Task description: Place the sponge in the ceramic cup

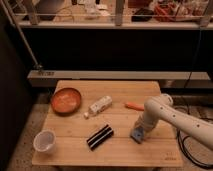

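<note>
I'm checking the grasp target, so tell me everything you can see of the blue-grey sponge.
The small blue-grey sponge looks like a soft, roughly rectangular block. It appears to rest flat on the light wooden table, towards its front right, to the right of the black striped flat block and apart from it. The white arm's gripper sits directly on top of it, hiding its upper edge. Whether it is gripped cannot be told.

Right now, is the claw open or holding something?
Claw: down at the blue sponge, right side of table; open or closed cannot be told.
</note>
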Robot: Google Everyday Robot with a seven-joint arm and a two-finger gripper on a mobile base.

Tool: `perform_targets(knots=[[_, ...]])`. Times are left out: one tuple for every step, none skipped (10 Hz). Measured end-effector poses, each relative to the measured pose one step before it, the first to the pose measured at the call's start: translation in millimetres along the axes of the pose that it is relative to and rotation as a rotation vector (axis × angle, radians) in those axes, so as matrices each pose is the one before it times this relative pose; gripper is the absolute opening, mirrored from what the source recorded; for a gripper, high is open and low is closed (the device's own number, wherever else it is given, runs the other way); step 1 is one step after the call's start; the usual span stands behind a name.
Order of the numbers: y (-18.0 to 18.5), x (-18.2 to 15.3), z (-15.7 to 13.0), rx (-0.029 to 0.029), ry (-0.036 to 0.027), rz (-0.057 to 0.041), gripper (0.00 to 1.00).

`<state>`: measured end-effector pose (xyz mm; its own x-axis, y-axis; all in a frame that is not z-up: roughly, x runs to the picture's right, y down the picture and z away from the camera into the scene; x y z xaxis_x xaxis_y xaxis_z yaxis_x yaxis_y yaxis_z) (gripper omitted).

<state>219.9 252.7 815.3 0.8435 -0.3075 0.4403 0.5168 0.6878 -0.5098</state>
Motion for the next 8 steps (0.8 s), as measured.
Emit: perform_targets(knots=[[-0.75,0.15,0.91,0.00039,-0.00229,-0.00036,0.35],[-1.14,-0.28,0.85,-0.00031,-0.00105,-0.00272,0.33],[0.08,-2.22,-0.72,0.00076,0.00698,-0.01172,0.26],[-2.08,-4.26,-5.57,0.00327,0.0074,-0.00732,0.16],[-6.02,-5.43,-10.23,0.00941,0.00572,-0.00992,0.07],[-5.92,-6.56,-17.59,0.00432,0.00486,-0.01019,0.03],[-1.5,-2.29,-9.16,0.00021,0.00387,-0.00344,0.03],[-1.5,-2.62,-9.33,0.00311,0.00755,-0.00709,0.03]])
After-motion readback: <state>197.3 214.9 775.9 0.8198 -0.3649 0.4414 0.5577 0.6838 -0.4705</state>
